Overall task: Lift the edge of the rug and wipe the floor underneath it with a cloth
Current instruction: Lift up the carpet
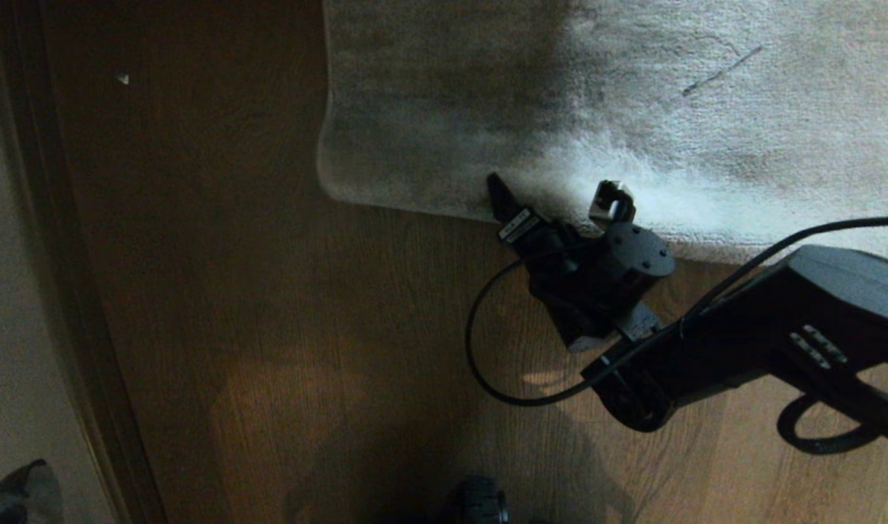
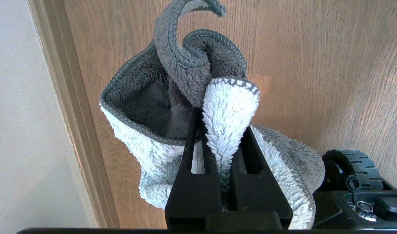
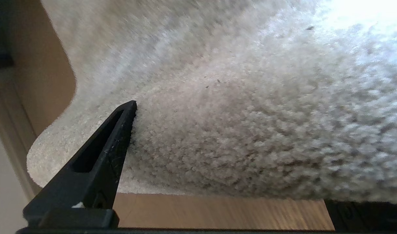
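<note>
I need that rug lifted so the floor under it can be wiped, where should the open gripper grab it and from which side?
Grip the rug edge along the straight near border, just along from the rounded corner. Come in from the bare floor side, low, one finger over the pile and one sliding under. The border is raised and curved there, and the right gripper is already open at it. The left gripper holds the cloth.

A baseboard (image 1: 65, 291) runs down the frame's left side, with pale wall (image 1: 7, 327) beyond it. A small white speck (image 1: 123, 78) lies upper left.
</note>
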You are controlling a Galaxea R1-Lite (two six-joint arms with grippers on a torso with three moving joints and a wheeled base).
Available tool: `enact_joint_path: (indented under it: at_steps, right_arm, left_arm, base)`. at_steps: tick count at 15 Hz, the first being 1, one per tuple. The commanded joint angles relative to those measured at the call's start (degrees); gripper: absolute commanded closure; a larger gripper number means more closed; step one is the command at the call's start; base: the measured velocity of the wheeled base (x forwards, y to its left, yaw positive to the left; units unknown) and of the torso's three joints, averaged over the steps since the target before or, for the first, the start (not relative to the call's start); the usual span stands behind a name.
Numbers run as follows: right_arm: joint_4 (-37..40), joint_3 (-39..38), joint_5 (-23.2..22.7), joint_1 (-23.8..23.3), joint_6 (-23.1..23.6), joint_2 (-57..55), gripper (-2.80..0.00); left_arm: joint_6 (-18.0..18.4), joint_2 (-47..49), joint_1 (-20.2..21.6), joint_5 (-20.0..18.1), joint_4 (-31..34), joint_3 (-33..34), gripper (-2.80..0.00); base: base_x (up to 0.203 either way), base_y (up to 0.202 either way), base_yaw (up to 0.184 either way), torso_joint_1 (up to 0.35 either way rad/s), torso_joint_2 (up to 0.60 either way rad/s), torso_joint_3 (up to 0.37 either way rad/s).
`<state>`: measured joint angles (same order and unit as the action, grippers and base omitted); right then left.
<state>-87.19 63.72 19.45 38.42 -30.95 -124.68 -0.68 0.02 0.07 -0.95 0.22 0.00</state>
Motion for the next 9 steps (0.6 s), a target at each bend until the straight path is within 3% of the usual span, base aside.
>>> enact_joint_path:
  at_steps: [1, 9]
  right_arm:
    - [-2.71, 0.00, -0.11, 1.43, -0.25, 1.97, -2.80]
    - [-1.56, -2.04, -0.32, 3.39, 0.82, 7.13, -2.80]
  left_arm:
    - [-0.02, -0.02, 0.01, -0.02, 0.00, 0.00, 0.00]
    - [-0.02, -0.02, 0.01, -0.02, -0.01, 0.00, 0.00]
  base:
    - [0.000, 0.000, 0.000, 0.000, 0.00, 0.000]
    - [0.000, 0.000, 0.000, 0.000, 0.00, 0.000]
